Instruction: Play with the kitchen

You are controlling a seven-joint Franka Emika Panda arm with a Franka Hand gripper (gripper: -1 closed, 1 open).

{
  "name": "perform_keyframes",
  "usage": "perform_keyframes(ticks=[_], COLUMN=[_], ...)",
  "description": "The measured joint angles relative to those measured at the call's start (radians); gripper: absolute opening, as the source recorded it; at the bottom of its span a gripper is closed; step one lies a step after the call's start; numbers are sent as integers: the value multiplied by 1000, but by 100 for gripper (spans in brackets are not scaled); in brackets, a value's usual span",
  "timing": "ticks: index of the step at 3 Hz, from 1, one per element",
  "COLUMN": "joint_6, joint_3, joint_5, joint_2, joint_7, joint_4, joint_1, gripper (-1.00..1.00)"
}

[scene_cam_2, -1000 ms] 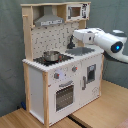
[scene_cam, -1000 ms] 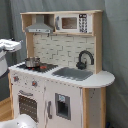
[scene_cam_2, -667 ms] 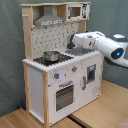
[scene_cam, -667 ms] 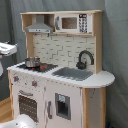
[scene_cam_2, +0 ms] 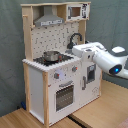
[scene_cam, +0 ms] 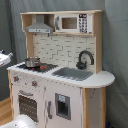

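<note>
The toy kitchen [scene_cam: 60,75] pairs matt white panels with pale wood edging. A shiny metal pot [scene_cam: 32,62] sits on its stovetop; the faucet [scene_cam: 85,59] is glossy black, the robot arm [scene_cam_2: 102,56] smooth white plastic.

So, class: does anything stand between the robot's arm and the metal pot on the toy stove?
Nothing visible does. In the second exterior view the arm hangs in front of the kitchen, and the pot sits on the stovetop to its left with only bare counter between.
</note>
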Motion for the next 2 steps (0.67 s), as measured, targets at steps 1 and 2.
perform_keyframes(ticks=[1, 2], joint_6=[-31, -56], joint_3=[64, 117], joint_5=[0, 0], joint_2=[-32, -58], joint_7=[83, 162], joint_4=[1, 7], joint_1=[1, 7], gripper=[100, 100])
